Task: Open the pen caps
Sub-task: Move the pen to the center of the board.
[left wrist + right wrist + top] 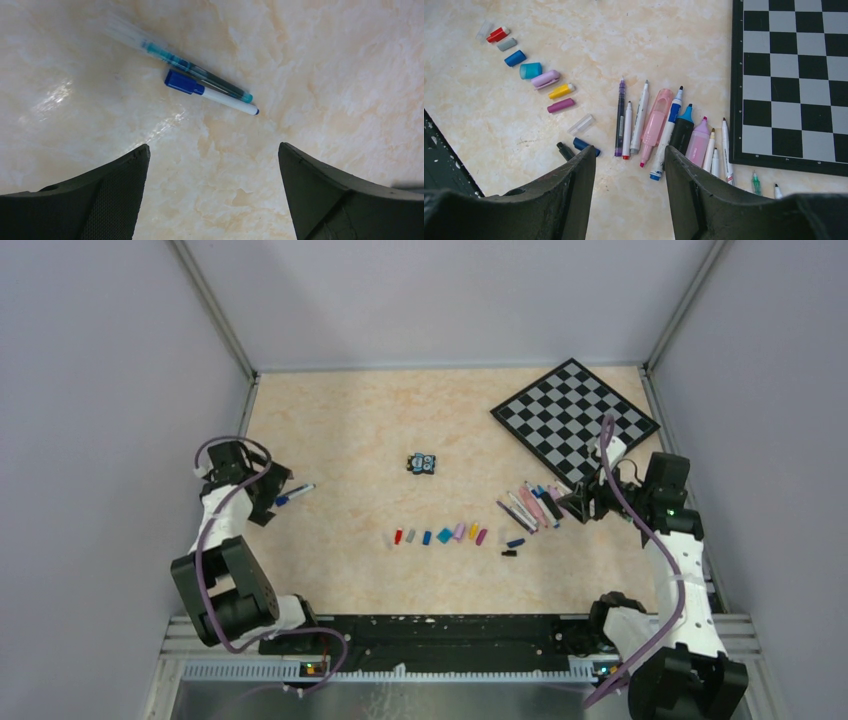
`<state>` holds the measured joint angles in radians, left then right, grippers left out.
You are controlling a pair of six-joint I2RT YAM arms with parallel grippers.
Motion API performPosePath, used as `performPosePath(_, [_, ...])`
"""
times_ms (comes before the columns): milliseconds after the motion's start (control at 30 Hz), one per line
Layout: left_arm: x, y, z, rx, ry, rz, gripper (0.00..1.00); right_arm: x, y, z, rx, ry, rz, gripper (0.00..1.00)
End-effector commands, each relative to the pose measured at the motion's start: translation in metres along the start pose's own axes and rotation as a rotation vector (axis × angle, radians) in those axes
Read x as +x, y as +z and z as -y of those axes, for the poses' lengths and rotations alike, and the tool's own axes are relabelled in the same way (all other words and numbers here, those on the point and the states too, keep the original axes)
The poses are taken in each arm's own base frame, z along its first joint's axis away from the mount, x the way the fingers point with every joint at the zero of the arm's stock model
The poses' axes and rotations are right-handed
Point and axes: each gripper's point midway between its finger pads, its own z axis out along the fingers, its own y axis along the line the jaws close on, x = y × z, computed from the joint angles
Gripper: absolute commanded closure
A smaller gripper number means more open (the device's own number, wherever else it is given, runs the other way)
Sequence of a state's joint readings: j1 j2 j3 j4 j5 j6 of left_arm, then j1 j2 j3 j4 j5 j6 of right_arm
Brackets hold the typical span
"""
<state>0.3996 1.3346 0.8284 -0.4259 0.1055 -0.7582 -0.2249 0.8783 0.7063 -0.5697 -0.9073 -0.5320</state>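
Left gripper wide, empty. White stick pen with blue cap lies on beige bench just ahead, long axis slanting across. You reach it with left; right gripper half-open, empty, far off.

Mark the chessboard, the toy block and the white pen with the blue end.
chessboard (575, 421), top view, a square near the board's centre.
toy block (422, 462), top view, middle of its top.
white pen with the blue end (215, 96), left wrist view, mid-barrel.

Open tabletop between toy block and cap row, pens packed beside chessboard
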Motion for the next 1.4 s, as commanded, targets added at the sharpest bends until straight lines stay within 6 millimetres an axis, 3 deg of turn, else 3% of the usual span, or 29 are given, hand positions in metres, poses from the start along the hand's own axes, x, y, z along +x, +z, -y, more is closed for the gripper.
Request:
performPosePath(0, [-0.009,-0.004,-0.013,-0.122,-0.057,0.003,0.01,-0.006,0.0,-0.004,-0.033,-0.027,0.031,0.48])
performPosePath(333, [-0.007,-0.012,-0.016,-0.119,-0.002,-0.004,0.02,-0.015,-0.001,-0.013,-0.064,-0.042,0.055,0.48])
performPosePath(467, [-0.012,-0.023,-0.018,-0.162,-0.065,-0.007,0.02,-0.019,0.001,-0.021,-0.08,-0.065,0.051,0.48])
performPosePath(700, [-0.025,-0.023,-0.029,-0.268,-0.154,-0.027,0.01,-0.021,0.001,-0.022,-0.067,-0.084,0.04,0.48])
performPosePath(1033, [-0.029,0.005,-0.044,-0.383,-0.189,-0.052,0.04,-0.022,-0.002,-0.022,-0.044,-0.099,0.04,0.48])
performPosePath(1367, [-0.038,0.016,-0.049,-0.448,-0.179,-0.053,0.11,-0.018,0.003,-0.022,-0.057,-0.091,0.011,0.48])
